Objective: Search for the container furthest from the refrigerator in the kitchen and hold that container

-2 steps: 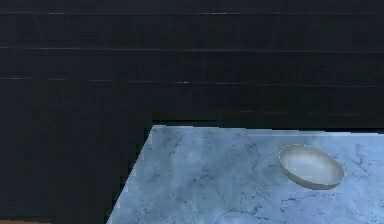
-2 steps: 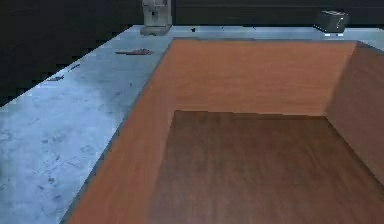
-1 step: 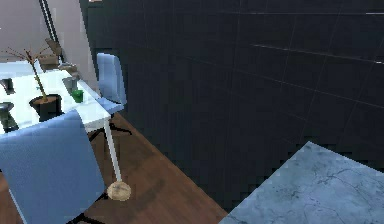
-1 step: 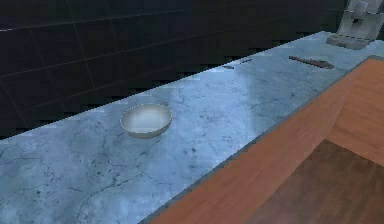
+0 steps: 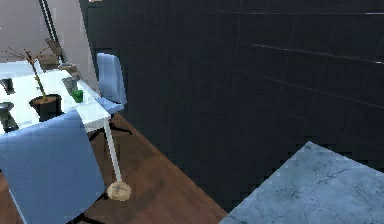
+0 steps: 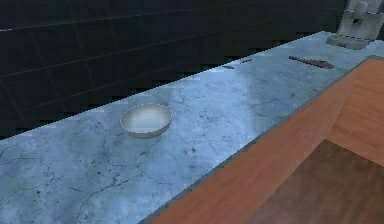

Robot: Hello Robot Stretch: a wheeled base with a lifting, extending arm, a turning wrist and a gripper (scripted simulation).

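Bowl (image 6: 146,120) sits on the blue marble counter (image 6: 250,100), near the dark wall (image 6: 100,50). 2 blue chairs (image 5: 50,165) at a white table (image 5: 92,108) ahead. My gripper's state: can't tell.

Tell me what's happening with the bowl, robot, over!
Bowl upright on the blue counter, arm side. Small dark things lie farther along the counter, apart from it. Table, chairs and potted plant ahead at the forward view's left.
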